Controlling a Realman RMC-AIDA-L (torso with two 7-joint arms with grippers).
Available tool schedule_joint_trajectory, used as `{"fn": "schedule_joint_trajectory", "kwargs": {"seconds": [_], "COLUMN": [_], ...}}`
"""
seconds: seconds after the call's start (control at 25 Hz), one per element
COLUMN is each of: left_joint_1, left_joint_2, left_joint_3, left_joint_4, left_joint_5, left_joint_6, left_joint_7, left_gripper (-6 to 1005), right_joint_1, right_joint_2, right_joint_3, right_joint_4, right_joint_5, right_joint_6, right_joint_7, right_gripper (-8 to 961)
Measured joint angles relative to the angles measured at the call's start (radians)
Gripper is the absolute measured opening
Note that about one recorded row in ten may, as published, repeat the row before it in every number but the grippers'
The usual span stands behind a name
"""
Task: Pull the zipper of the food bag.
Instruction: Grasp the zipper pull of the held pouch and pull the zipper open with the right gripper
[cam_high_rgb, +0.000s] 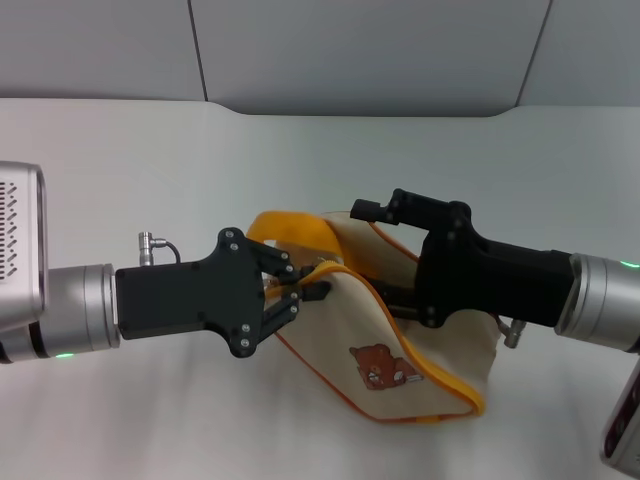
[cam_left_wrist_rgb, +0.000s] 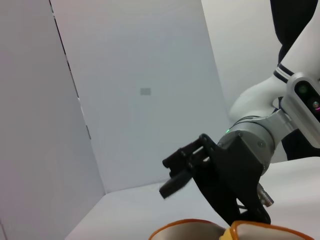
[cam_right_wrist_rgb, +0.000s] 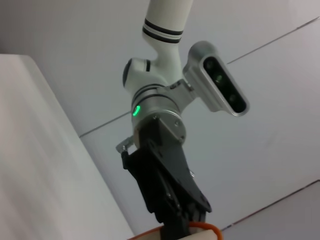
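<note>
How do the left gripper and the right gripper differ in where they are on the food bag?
The left gripper meets the food bag at its left corner, fingertips pinched at the zipper; the right gripper reaches in from the other side, and one of its fingertips shows above the bag, the other is hidden in the fabric. The left gripper's linkages show fully; the right gripper shows mostly its body. Both are black.

No readable text, label, brand or number is showing anywhere. The food bag (cam_high_rgb: 400, 350) is carrying only a brown bear picture (cam_high_rgb: 378, 366) on its side, with no lettering that can be made out.
</note>
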Motion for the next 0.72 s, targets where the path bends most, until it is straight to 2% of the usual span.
{"fn": "schedule_joint_trajectory", "kwargs": {"seconds": [0.44, 0.72], "left_joint_1": [0.033, 0.038], "left_joint_2": [0.005, 0.007], "left_joint_3": [-0.011, -0.013], "left_joint_4": [0.015, 0.041], "left_joint_5": [-0.001, -0.001], "left_joint_6": [0.008, 0.030], "left_joint_7": [0.000, -0.004], "left_gripper": [69, 69], "right_joint_1": [-0.032, -0.030], "right_joint_2": [-0.001, 0.000], "right_joint_3": [0.001, -0.006], "right_joint_4": [-0.013, -0.058], "right_joint_5": [0.105, 0.109], "right_joint_6": [-0.031, -0.050], "right_joint_7": [-0.005, -0.003], "right_gripper": [751, 751]}}
